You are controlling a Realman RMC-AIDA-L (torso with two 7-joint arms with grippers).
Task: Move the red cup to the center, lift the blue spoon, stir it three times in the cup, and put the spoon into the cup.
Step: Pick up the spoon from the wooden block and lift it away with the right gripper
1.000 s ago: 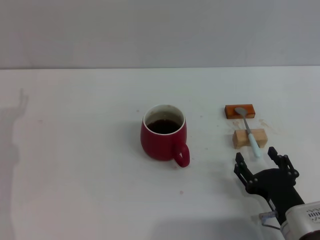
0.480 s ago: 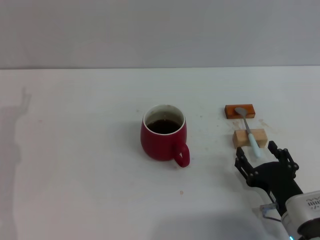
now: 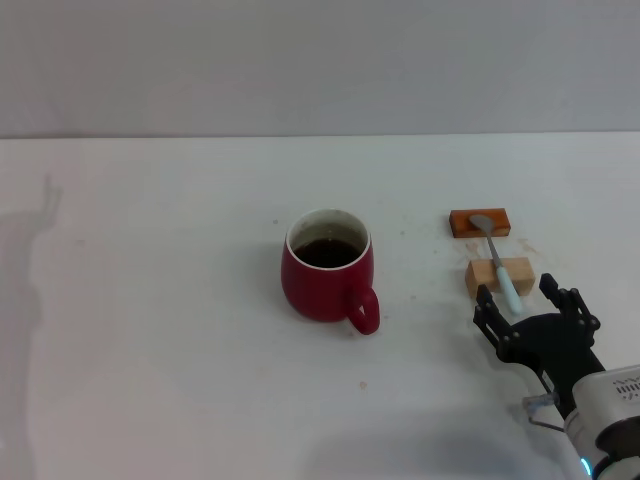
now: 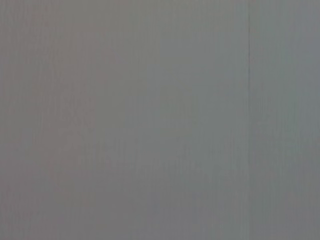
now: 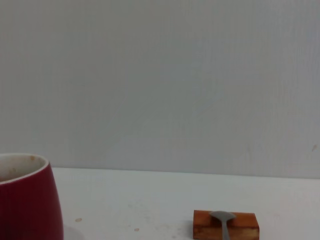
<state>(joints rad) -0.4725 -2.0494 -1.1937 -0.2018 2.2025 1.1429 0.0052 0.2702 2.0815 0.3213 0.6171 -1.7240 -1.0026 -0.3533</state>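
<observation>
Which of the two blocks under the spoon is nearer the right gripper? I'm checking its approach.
The pale wooden block, under the blue spoon handle; the orange-red block lies beyond it.

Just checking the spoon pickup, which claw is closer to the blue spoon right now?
The right claw. It sits open around the blue spoon's handle end, not touching it. The left claw is not in view.

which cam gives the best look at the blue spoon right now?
Head view: the whole blue spoon shows, bowl on the orange block, handle across the tan block, with the right gripper open around its handle end. Right wrist view catches only the bowl. Left wrist view shows none of it.
</observation>
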